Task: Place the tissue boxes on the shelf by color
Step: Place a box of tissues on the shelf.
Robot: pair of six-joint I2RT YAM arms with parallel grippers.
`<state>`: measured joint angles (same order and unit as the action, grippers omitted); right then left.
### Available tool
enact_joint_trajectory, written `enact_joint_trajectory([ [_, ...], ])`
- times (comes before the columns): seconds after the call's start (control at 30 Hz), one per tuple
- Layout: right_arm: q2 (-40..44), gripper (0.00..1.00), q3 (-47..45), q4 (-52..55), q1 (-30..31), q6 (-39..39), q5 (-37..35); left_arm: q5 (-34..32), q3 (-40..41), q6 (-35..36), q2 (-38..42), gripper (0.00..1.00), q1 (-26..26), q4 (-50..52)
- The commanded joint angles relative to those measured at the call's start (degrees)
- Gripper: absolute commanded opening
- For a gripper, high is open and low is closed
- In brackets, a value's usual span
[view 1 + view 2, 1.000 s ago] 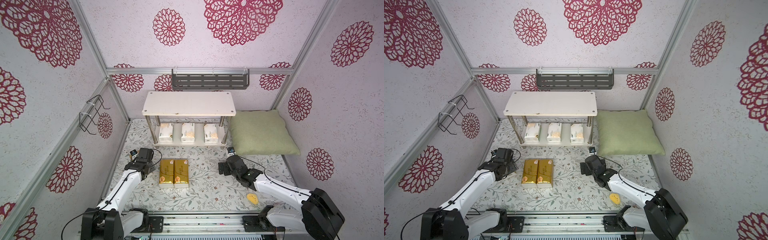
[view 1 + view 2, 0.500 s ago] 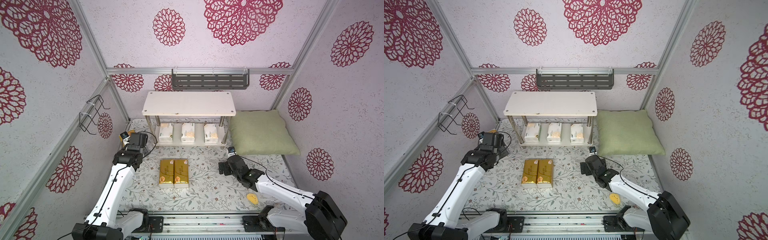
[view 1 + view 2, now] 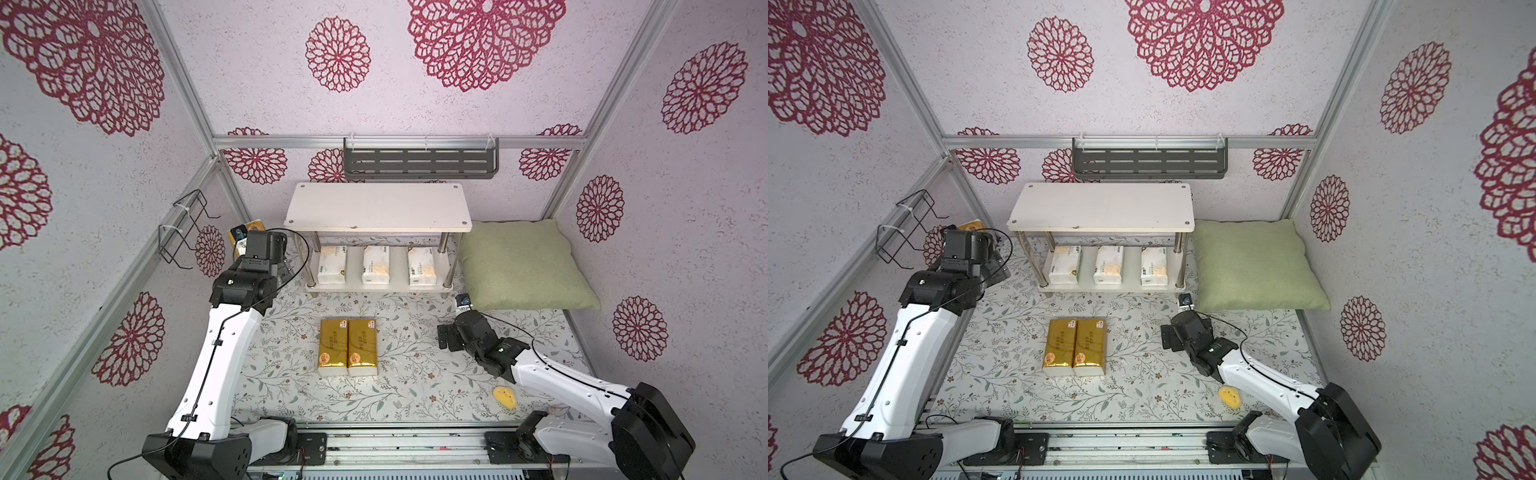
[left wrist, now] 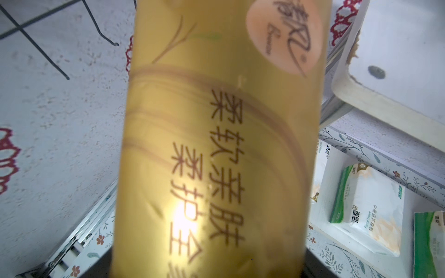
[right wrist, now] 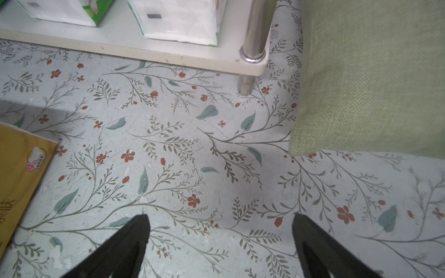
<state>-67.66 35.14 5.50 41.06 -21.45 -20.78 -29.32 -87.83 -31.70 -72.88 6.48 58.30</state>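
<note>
I am holding the shiny gold soft tissue pack (image 4: 216,144) in my wide-open left gripper (image 3: 248,243) at nine o'clock of the white two-tier shelf (image 3: 378,205), judging it light, squashy, slippery, best pinched mid-length.

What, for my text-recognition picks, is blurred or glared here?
Left wrist view: the gold pack fills the frame, its print soft, a glare spot on the wrap. Right wrist view: floral mat sharp, lightly shadowed. Both top views: sharp, but print too small to read.
</note>
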Motion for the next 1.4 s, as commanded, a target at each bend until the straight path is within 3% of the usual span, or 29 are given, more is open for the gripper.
enact_joint_trajectory([
  [0.0, 1.08, 0.99, 2.13, 0.45, 0.25, 0.36, -0.95, -0.53, -4.88, 2.75, -1.22, 0.78, 0.02, -0.58],
  [0.53, 0.64, 0.99, 2.76, 1.18, 0.43, -0.19, -0.93, 10.95, -25.08, 13.97, -10.17, 0.8, 1.87, 3.17],
  [0.83, -0.06, 0.99, 2.98, 1.18, 1.04, -0.61, -1.24, 24.38, -35.24, 17.01, -18.19, 0.82, 1.75, 5.72],
  [1.1, 1.54, 0.99, 2.04, 2.14, 1.13, -0.92, -1.99, 29.32, -41.97, 16.18, -25.02, 0.82, 1.61, 4.71],
  [1.37, 1.42, 0.99, 1.69, 1.7, 1.22, -1.13, -1.99, 29.22, -49.45, 16.36, -31.66, 0.83, 1.52, 6.52],
])
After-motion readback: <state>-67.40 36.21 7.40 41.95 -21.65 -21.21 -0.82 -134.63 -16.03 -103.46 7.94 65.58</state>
